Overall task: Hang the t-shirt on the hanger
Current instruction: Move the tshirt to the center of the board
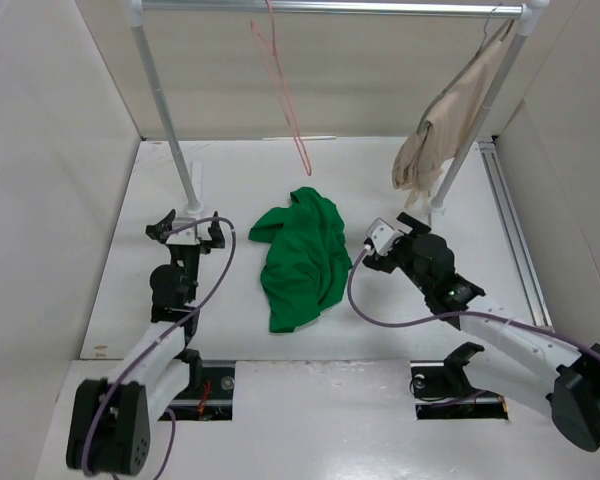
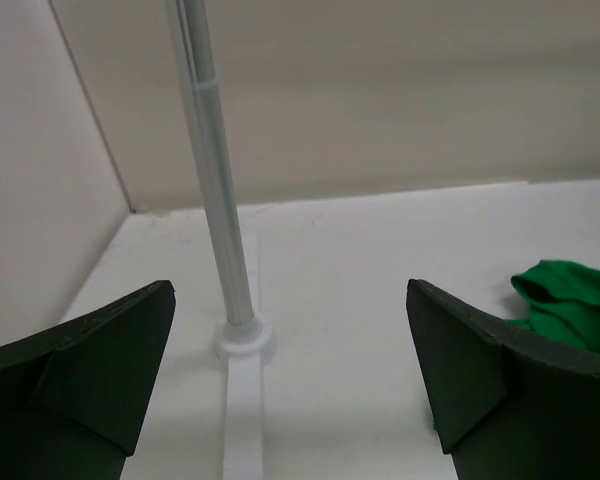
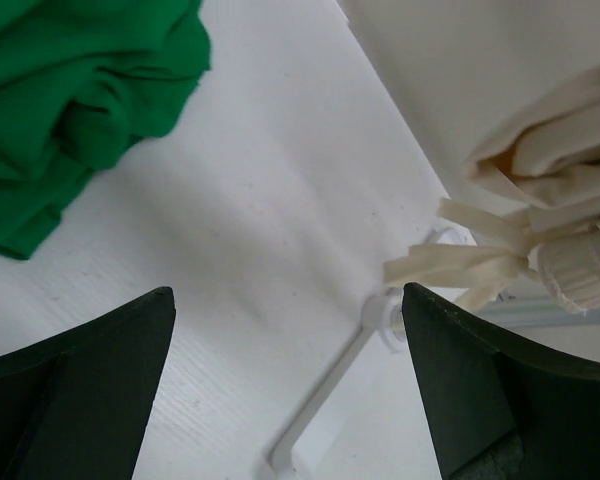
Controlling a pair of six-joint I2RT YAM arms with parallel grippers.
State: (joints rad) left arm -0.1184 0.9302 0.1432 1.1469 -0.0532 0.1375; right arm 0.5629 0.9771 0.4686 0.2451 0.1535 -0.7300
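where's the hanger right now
In the top view, the hanger hangs from the rail at the back, left of the beige garment, with its lower tip just behind the t-shirt.

Soft matt cloth t-shirt (image 1: 302,258); thin glossy hanger (image 1: 283,90).

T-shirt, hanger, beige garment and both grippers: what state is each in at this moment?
t-shirt: crumpled on the table, not held, not on the hanger.
hanger: hooked on the rail, bare.
beige garment: hanging at the rail's right end.
left gripper: fingers open, empty.
right gripper: fingers open, empty.
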